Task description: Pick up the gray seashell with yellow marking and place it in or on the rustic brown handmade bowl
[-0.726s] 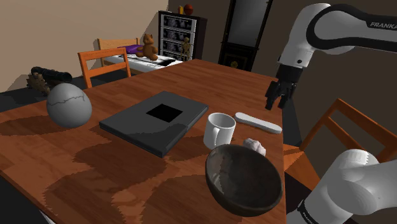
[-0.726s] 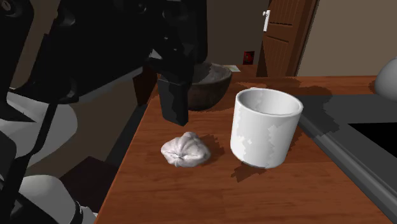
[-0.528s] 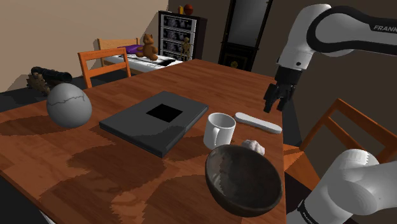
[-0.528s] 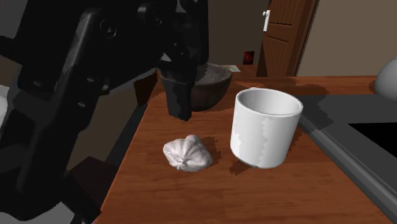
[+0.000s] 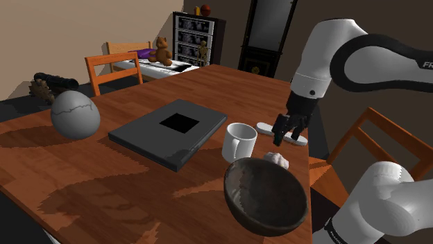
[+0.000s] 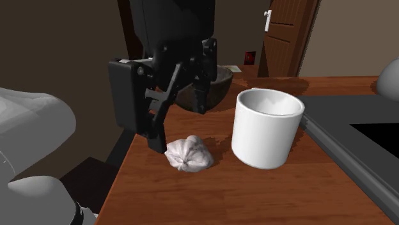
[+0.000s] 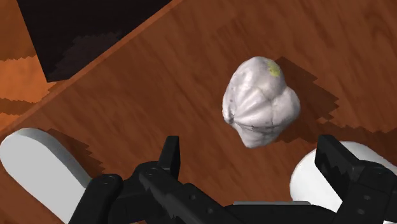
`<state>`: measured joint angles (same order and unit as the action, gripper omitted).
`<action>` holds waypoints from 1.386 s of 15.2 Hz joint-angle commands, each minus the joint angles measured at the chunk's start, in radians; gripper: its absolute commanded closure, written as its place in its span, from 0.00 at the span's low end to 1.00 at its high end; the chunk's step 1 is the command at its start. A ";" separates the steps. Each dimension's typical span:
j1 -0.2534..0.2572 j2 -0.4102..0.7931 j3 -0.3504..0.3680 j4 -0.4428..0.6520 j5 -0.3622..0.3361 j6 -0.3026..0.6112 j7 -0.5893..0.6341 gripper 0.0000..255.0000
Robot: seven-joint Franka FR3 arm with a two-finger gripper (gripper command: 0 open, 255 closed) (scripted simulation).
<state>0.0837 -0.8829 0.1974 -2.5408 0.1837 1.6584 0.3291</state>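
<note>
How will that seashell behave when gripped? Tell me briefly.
Probably rigid: the seashell looks hard and ribbed. Its rounded, lumpy form could rock or slip when squeezed. It is smaller than the mug, so likely light.

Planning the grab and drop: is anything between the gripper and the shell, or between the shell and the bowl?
Nothing visible. The open gripper hangs above the shell; the mug stands close beside the shell, off the path. No object lies between shell and bowl.
</note>
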 commanded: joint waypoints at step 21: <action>0.032 -0.022 0.093 -0.142 0.051 0.135 0.061 1.00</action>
<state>0.1157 -0.9052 0.2901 -2.6825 0.2342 1.7928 0.3903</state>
